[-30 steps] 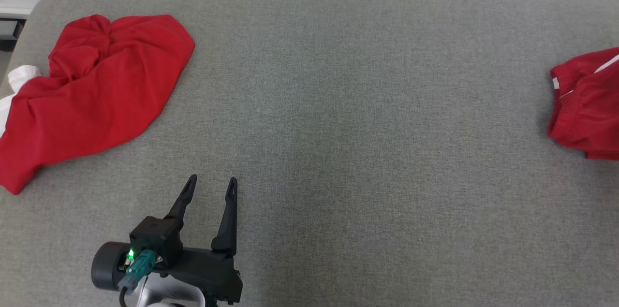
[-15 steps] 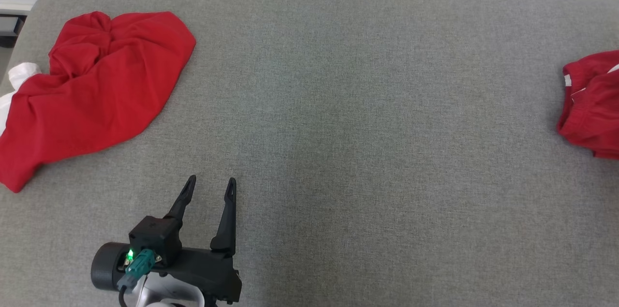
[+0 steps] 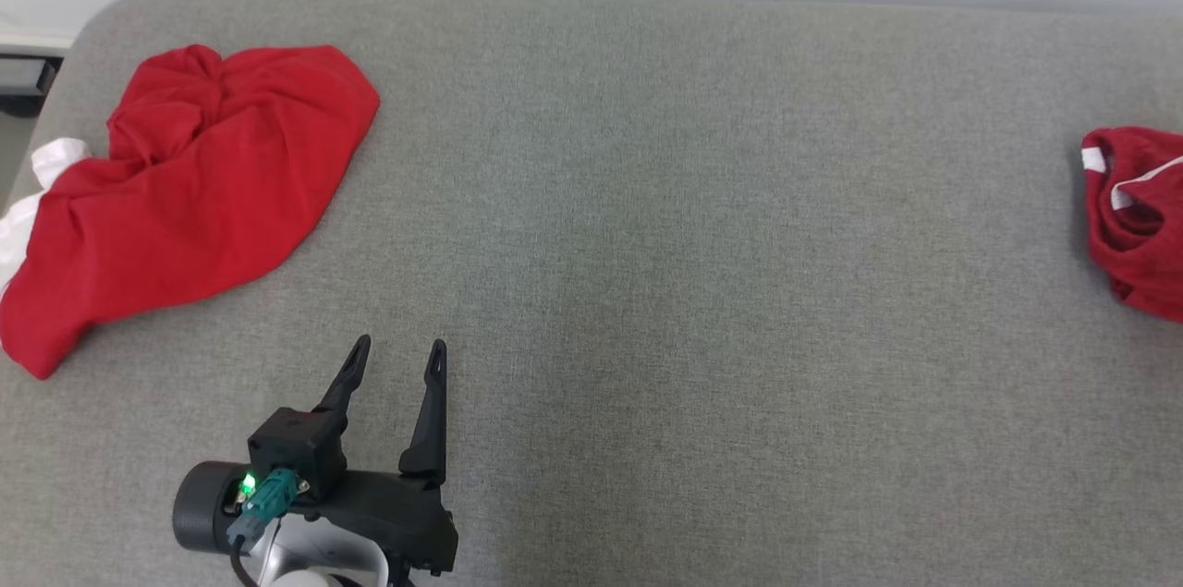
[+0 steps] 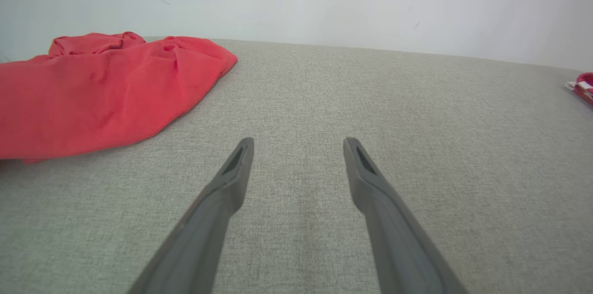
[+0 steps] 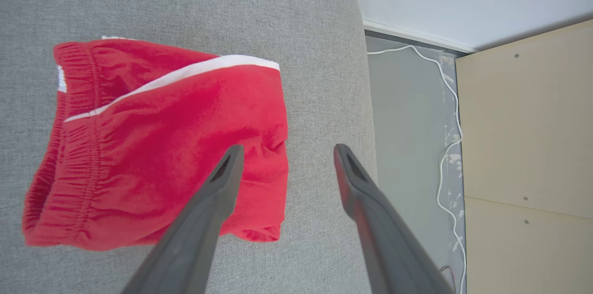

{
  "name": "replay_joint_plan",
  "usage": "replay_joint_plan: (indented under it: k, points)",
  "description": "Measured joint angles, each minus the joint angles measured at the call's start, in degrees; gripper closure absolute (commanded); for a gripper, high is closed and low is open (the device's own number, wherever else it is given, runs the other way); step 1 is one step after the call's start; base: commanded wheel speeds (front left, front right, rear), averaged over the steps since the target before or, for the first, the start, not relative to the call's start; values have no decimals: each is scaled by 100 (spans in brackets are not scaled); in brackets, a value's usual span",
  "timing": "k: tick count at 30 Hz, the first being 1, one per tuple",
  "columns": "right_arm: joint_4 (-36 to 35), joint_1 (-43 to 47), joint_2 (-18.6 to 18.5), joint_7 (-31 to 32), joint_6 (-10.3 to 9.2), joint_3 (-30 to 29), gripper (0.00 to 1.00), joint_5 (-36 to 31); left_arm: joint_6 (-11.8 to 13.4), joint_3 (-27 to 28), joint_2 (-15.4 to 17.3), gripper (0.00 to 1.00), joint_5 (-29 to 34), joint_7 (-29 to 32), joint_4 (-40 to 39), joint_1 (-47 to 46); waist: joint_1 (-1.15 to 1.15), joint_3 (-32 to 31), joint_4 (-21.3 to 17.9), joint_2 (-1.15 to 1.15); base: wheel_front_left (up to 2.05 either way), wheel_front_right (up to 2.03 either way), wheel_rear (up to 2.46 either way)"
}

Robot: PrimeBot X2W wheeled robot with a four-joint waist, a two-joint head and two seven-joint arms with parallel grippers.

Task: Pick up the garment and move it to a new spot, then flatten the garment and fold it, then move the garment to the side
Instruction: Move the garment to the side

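A folded red garment (image 3: 1137, 217) with white stripes lies at the right end of the grey padded table (image 3: 693, 245). In the right wrist view this folded garment (image 5: 162, 146) lies flat near the table's rounded end. My right gripper (image 5: 288, 148) hovers open over its edge, with nothing between the fingers. My left gripper (image 3: 398, 345) stands open above the table's near left part, empty, fingers pointing away from me. The left wrist view shows the left gripper (image 4: 299, 142) over bare cloth.
A crumpled red garment (image 3: 194, 189) with a white part lies at the table's far left, also the large red heap (image 4: 102, 90) in the left wrist view. Beyond the table's right end are floor, a white cable (image 5: 444, 99) and a pale cabinet (image 5: 528, 146).
The head view has shifted slightly. The folded garment at the right has moved a little further right and looks more bunched. The left gripper has stayed in place.
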Motion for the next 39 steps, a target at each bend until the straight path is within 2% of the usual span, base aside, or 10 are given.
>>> replay_joint_plan:
  k: [5,8,16,22,33,39]
  points:
    - [12,15,153,-268,138,-81,0,73,1,-3,7,0,1,-13,81,1,0,-192,-16,0,0,0,0]
    - [-33,80,237,-511,356,-3,0,94,1,-11,7,0,1,-14,143,14,0,-328,-28,0,0,0,0]
    - [-240,691,613,-1174,536,-101,0,349,7,-2,193,0,126,-21,282,211,-1,-744,-97,0,0,0,0]
    - [-591,1230,667,-1707,624,-192,0,591,38,73,299,0,136,-19,313,531,-1,-1105,-180,-1,0,0,0]
    - [-1688,2300,748,-2655,643,-321,0,797,105,328,358,0,130,-2,52,1202,-1,-1624,-490,-1,0,0,0]
    - [-2563,3088,755,-3355,302,-614,0,994,112,517,381,0,125,25,-162,1444,-1,-1786,-755,-1,0,0,0]
